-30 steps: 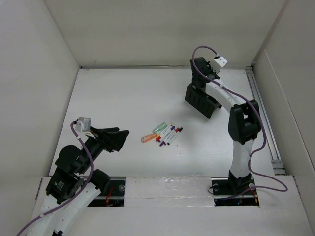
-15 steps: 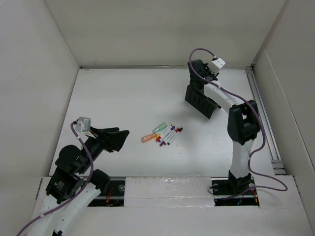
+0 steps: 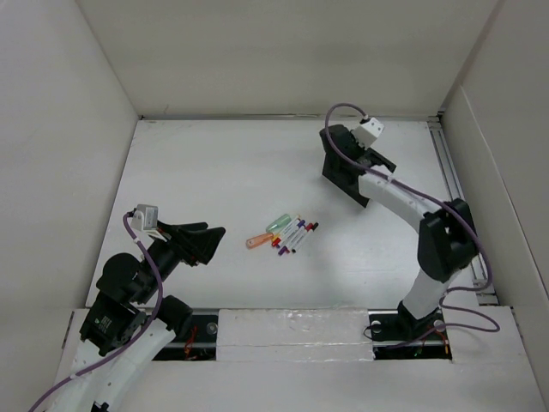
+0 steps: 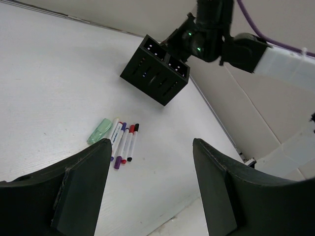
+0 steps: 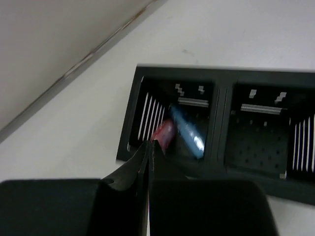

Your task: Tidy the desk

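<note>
White desk (image 3: 214,172), black slotted organizer (image 3: 343,169)

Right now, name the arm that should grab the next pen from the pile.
Right. The left gripper is open and pointed at the pens close by, but that arm is staying still; the right arm is the one moving, its gripper shut above the organizer at the far side.

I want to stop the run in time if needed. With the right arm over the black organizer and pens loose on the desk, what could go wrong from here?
1. The right end effector hangs close over the organizer, above the compartment holding a blurred red item and blue item; it may catch the rim and shift the box.
2. The markers lie packed side by side; the right end effector may grab several or roll them across the desk.
</note>
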You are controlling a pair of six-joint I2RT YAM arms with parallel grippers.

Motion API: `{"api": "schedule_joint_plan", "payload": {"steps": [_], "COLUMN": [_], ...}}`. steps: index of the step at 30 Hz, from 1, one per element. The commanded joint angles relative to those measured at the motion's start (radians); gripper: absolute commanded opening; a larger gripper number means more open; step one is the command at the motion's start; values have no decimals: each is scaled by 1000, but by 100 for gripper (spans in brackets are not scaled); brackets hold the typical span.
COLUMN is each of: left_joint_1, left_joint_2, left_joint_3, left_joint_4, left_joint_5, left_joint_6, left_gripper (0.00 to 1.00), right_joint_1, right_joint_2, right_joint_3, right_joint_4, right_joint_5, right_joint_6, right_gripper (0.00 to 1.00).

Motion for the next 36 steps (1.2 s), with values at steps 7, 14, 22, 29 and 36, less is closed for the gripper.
{"api": "schedule_joint_plan", "payload": {"steps": [7, 14, 22, 29, 36], "left_joint_1": [-5, -5, -5, -5, -5], "left_joint_2": [4, -3, -3, 1, 6], "left_joint_3": [-8, -8, -8, -8, -8], "left_joint_4": [52, 50, 53, 52, 52], "left_joint_5": [19, 14, 19, 20, 20], "left_joint_6": [5, 5, 5, 5, 6], "left_gripper": [64, 64, 64, 64, 64], "right_joint_1": [304, 475, 496, 496, 476], "right_joint_2": [-216, -84, -52, 25, 68], "right_joint_3": [-284, -232, -292, -255, -241], "right_joint_4": [163, 73, 80, 52, 54], "right_joint_5": [-212, -211, -252, -241, -252], "right_joint_6": [56, 126, 226, 252, 267], "right_gripper": [4, 37, 55, 53, 51]}}
